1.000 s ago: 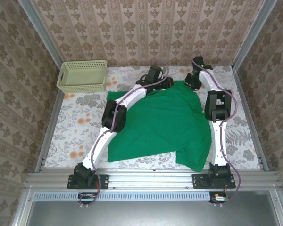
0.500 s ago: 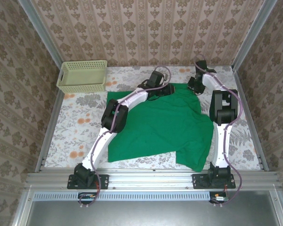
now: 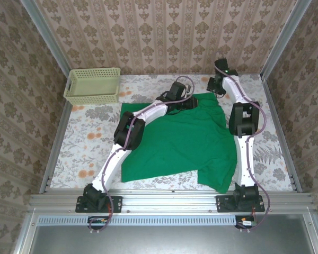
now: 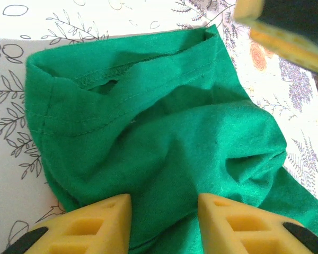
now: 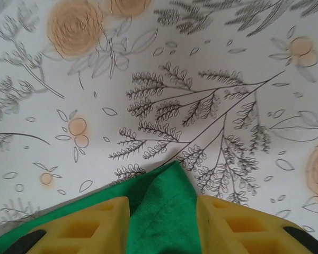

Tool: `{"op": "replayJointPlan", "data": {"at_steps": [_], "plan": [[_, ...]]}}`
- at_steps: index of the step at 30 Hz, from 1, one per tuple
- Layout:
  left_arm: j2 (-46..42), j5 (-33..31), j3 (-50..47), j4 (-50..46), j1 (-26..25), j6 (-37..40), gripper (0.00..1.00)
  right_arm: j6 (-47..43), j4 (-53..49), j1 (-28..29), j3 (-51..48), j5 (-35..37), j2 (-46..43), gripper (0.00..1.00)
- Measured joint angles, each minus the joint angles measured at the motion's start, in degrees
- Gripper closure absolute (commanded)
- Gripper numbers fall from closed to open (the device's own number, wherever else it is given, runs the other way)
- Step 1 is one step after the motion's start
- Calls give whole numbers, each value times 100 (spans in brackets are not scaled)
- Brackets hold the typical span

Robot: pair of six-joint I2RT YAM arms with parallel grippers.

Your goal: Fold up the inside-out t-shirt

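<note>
top external view: the inside-out t-shirt [image 3: 180, 137] lies spread over the middle of the table [image 3: 90, 132] toward its right edge, while near the far edge the left gripper [image 4: 164, 203] is part open over bunched green cloth and the right gripper [image 5: 163, 203] straddles a shirt corner, its grip impossible to tell.

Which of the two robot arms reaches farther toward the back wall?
The right one: the right gripper is at the green t-shirt's far right corner, by the wall; the left gripper sits short of it.
</note>
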Motion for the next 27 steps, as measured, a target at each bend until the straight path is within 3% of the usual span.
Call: {"op": "replayJointPlan", "data": {"at_steps": [8, 19, 22, 27], "plan": [[-251, 9, -501, 280, 0, -9, 62, 0, -898, 81, 999, 297, 601, 54], [-551, 22, -1189, 822, -28, -94, 62, -2, -1735, 55, 1851, 133, 1093, 54], [-612, 26, -1303, 890, -42, -127, 62, -37, -1825, 55, 1930, 59, 1137, 60], [-675, 72, -1416, 957, -42, -168, 59, -125, -1906, 13, 1963, -11, 1145, 82]]}}
